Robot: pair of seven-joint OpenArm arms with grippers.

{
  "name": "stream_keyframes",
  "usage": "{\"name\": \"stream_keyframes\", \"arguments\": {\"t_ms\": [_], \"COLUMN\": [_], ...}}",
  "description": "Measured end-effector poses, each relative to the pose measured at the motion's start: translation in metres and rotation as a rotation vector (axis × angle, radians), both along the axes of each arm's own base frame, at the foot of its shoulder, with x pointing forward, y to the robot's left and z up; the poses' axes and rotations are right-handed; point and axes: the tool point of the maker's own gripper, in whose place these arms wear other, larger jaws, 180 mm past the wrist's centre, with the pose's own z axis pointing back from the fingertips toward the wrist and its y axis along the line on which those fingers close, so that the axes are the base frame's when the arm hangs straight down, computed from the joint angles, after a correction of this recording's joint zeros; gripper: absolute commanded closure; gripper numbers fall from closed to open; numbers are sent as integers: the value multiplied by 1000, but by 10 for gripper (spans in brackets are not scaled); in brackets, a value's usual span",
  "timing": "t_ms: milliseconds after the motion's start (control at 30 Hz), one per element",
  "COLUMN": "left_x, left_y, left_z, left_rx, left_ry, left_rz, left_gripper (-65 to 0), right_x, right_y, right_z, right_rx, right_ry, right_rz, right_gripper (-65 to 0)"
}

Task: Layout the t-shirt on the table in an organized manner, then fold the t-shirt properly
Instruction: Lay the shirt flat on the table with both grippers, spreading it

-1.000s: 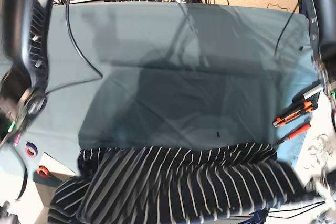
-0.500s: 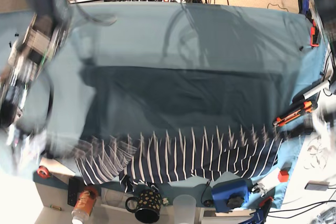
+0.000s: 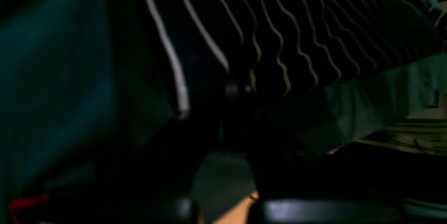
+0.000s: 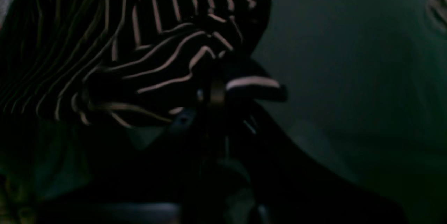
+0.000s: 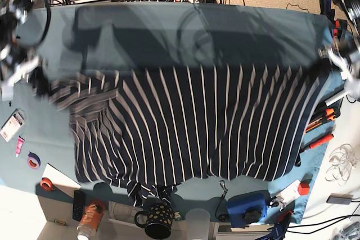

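Both pincers grip the striped t-shirt (image 5: 191,122), left pincer (image 3: 237,89) and right pincer (image 4: 213,93) on the two far corners; it hangs spread over the teal worktop (image 5: 169,32). Keep tension even while lowering it flat.

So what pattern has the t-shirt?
T-shirt: dark navy with thin white stripes, clearest in the base view.

The t-shirt (image 5: 197,127) lies spread over the middle of the table (image 5: 169,32). The shirt's bottom part lies on the table short of the near edge, just above a mug (image 5: 156,218). Some tools (image 5: 320,130) lie by the right edge, and tape rolls (image 5: 39,172) sit near the left front corner.
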Motion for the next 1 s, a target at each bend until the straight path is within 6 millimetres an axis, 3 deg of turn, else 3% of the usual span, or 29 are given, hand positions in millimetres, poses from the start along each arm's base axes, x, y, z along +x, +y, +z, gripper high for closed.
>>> {"name": "stream_keyframes", "arguments": {"t_ms": [433,733,1000], "left_x": [-76,-85,-86], "left_y": [-1,0,0], "left_z": [-38,-39,-39], "left_rx": [15,17,18], "left_ry": [171,180,181], "left_rz": [-29,-31,-31], "left_gripper": [0,0,0], "right_x": [-77,-127,-146], "right_y": [6,24,24], "right_z": [-49,-59,-65], "right_rx": [14,137,133], "right_ry": [222,311,368], "right_rz": [39,74,70], "right_gripper": [0,0,0]}}
